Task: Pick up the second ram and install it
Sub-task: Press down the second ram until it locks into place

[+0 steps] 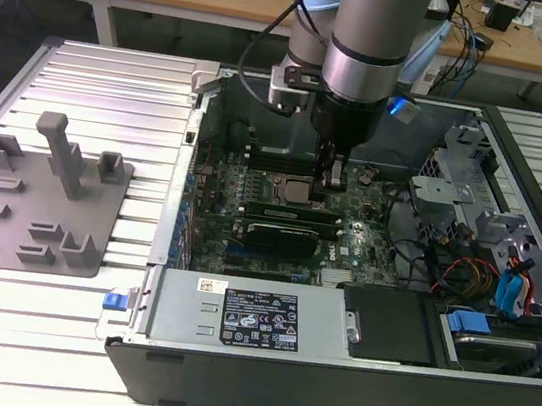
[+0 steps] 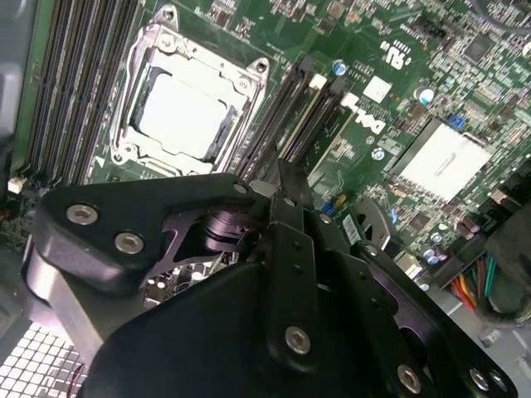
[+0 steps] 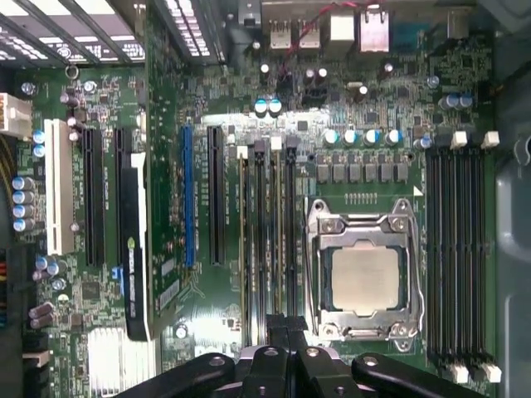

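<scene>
Gripper jaws narrow, over memory slots beside processor; grip unclear.

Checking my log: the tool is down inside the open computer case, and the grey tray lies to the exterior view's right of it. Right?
No. The exterior view shows the grey tray to the exterior view's left of the computer case; the tool is indeed down inside the case.

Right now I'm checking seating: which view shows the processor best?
The first wrist view: the processor sits flat and whole in its socket. The second wrist view shows it slanted; the exterior view shows it small, beside the gripper.
</scene>
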Robot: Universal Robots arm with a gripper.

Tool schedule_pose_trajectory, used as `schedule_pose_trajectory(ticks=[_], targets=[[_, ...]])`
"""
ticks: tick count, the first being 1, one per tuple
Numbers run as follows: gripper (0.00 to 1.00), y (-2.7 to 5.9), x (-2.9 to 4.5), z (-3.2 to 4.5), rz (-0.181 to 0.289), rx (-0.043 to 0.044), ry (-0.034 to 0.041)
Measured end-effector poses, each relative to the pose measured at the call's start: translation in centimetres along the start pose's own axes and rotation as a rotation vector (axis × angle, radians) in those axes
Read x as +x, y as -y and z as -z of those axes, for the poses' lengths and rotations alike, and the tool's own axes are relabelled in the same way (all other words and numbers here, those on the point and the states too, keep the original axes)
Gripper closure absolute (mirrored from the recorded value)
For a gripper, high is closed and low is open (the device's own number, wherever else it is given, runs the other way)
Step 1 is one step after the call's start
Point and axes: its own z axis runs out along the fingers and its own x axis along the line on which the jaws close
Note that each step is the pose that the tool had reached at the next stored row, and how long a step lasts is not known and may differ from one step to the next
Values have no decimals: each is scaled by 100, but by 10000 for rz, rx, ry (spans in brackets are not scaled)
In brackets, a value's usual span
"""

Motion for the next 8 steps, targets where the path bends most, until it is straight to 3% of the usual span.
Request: schedule_pose_trajectory(ticks=[4,8], targets=[[92,-86,2,-2,-1,23,1],[92,-236,5,-4,-1,64,2]])
